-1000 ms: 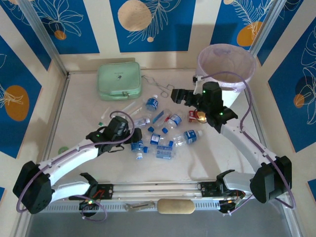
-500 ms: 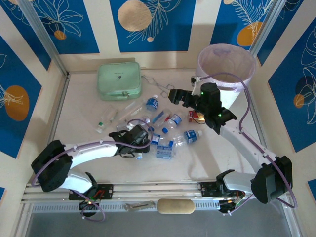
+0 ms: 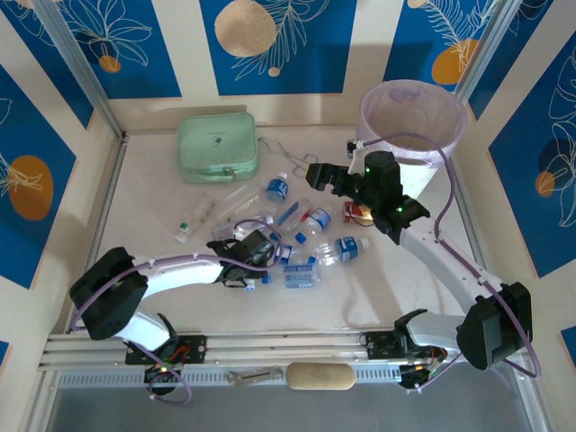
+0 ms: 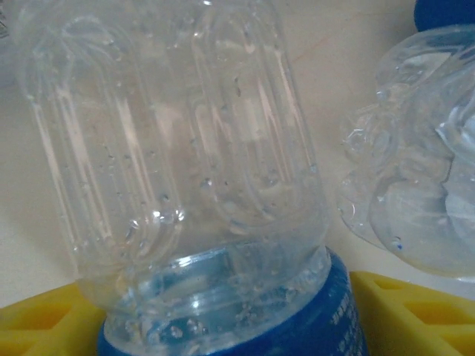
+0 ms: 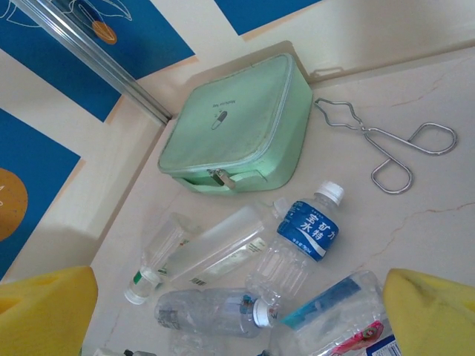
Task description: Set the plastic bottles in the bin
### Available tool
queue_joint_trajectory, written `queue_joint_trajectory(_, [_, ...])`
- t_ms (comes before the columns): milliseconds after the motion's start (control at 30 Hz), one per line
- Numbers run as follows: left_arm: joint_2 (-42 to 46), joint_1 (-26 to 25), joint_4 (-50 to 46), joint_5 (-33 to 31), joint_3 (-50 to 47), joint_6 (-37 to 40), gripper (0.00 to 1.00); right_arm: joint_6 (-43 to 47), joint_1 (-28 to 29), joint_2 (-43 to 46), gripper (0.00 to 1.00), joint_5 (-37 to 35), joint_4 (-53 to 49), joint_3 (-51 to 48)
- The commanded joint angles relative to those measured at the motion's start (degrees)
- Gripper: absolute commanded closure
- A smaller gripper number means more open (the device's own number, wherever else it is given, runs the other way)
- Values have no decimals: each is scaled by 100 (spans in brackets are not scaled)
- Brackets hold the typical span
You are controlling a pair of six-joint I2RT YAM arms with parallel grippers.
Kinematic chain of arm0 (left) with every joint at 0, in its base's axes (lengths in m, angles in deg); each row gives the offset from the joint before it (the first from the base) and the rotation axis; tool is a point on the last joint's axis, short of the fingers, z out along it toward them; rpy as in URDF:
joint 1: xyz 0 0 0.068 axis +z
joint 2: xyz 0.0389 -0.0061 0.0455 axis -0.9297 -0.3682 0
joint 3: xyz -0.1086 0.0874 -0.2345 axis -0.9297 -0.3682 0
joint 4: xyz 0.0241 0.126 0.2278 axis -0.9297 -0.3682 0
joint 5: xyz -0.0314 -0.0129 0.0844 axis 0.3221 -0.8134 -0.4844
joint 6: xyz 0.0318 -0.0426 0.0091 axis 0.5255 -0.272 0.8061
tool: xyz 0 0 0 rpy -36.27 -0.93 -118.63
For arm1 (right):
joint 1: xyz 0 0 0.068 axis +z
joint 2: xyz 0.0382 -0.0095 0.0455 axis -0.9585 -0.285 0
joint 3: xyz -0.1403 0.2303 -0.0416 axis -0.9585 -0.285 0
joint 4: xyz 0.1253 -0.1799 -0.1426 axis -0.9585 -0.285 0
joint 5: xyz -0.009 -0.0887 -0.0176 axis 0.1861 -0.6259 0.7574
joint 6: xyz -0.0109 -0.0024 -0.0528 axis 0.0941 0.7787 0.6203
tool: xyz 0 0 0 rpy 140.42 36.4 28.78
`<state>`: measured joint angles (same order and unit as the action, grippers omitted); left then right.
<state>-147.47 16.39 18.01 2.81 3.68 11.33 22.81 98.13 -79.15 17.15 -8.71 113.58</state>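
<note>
Top external: left pincer (image 3: 270,256) has closed in, pinching a clear bottle (image 4: 178,148); right pincer (image 3: 313,173) spread.

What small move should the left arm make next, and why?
Probably close the left gripper fully on the small clear plastic bottle with the blue label. Its yellow fingers stand on both sides of the label, but a firm grip cannot be confirmed, so lifting toward the round white lined bin now might drop it.
</note>
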Motion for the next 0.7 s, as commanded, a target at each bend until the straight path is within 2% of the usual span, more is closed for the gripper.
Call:
queue_joint_trajectory(0, [99,-31,-42,-146,-94,-57,36,-41,36,18,1,40,7,9])
queue_joint_trajectory(133, [390,-30,-117,-305,-178,-6,47,-49,42,9,1,42,16,18])
queue_joint_trajectory(333, [1214,-6,-77,-543,-122,643,49,-124,36,-42,1,231,46,40])
queue_joint_trajectory(500, [2040,104,773,-181,-119,1677,50,-270,19,-181,1,880,254,85])
queue_joint_trajectory(667, [2485,272,1841,480,-152,2356,51,-662,31,-459,1,1898,800,163])
